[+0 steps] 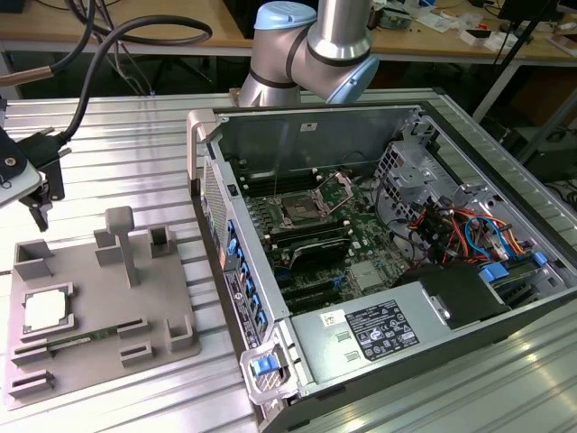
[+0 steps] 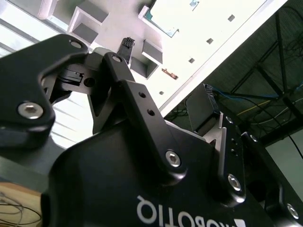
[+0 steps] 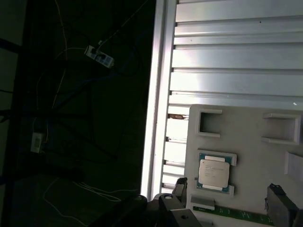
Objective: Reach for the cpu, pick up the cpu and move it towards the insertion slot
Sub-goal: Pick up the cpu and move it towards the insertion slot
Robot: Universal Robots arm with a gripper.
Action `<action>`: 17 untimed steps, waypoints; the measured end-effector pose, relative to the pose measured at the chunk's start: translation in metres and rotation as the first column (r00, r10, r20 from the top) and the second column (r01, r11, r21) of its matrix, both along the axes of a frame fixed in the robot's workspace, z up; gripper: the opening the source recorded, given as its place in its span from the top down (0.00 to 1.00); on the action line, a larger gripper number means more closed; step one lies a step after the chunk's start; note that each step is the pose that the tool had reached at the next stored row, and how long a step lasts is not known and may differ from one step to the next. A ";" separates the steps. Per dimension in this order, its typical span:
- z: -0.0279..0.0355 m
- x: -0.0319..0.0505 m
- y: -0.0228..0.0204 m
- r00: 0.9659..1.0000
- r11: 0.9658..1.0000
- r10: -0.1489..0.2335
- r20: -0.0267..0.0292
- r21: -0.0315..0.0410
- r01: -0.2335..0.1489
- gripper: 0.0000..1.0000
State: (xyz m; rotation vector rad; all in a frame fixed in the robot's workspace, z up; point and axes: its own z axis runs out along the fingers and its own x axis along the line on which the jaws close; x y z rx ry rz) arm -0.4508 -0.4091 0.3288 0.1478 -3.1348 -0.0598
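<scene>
Reach step in hand: the hand [image 1: 38, 185], apparently released and empty, hovers above the cpu [image 3: 214, 173] on its grey tray [image 1: 90, 289], well to the exterior view's left of the insertion slot [image 1: 297, 213]. A grasp calls for centring over the chip.

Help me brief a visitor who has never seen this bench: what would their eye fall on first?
The open computer case dominates the exterior view's right, its green board bared around the insertion slot. On the exterior view's left the pale cpu lies in a grey tray. In the first wrist view the gripper hangs near it with fingers spread, empty.
</scene>
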 end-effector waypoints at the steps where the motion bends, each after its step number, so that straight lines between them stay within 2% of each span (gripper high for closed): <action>1: -0.0005 0.0000 0.0000 1.000 1.000 0.000 0.000 0.000 0.000 0.28; 17: -0.0066 0.0000 0.0000 1.000 1.000 0.000 0.000 0.000 0.000 0.28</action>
